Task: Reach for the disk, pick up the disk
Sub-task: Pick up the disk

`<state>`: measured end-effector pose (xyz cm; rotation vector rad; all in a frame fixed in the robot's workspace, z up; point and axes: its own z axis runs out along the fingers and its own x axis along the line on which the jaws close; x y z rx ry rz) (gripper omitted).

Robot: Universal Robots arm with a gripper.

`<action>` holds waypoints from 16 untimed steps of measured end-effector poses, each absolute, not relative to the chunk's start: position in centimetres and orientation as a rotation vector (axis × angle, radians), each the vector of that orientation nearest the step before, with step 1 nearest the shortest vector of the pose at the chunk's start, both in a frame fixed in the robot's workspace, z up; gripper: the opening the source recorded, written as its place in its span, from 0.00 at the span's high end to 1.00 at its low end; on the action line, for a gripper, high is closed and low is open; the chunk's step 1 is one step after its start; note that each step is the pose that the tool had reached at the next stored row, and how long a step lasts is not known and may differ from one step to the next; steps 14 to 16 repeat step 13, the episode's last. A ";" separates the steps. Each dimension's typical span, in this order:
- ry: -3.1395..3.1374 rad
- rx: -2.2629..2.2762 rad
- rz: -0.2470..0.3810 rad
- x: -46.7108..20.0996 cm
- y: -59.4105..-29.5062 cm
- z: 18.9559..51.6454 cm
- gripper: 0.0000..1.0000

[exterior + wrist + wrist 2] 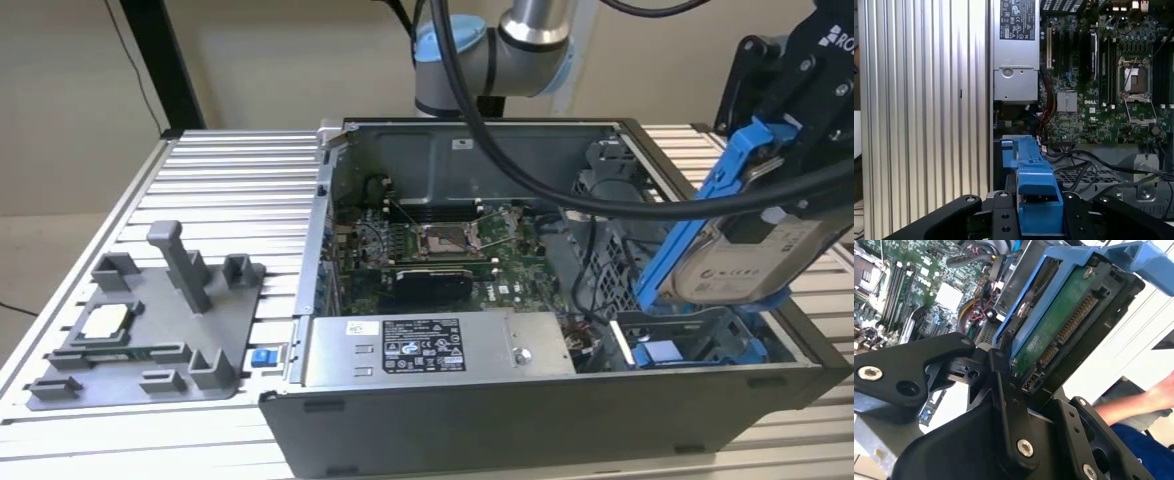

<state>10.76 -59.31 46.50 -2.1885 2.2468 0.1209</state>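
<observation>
The disk [742, 262], a silver-grey drive with a white label and blue side rails, hangs tilted above the drive bay [694, 345] at the exterior view's right end of the open computer case. My gripper [785, 195] is shut on its upper part, coming down from the top right. In the second wrist view the disk's green circuit side [1064, 325] and blue rail sit between my black fingers [1004, 390]. The first wrist view looks along the blue rail [1031, 185], held in my gripper [1034, 212].
The case [534, 420] holds a motherboard [441, 240], a power supply [427, 345] and black cables. A grey fixture tray [147, 330] with a silver processor chip [107, 320] lies on the slatted table, beside a small blue bracket [264, 356]. A person's arm [1134, 400] shows beyond the disk.
</observation>
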 end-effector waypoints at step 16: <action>2.243 -2.184 0.131 11.0 -59.7 46.4 1.00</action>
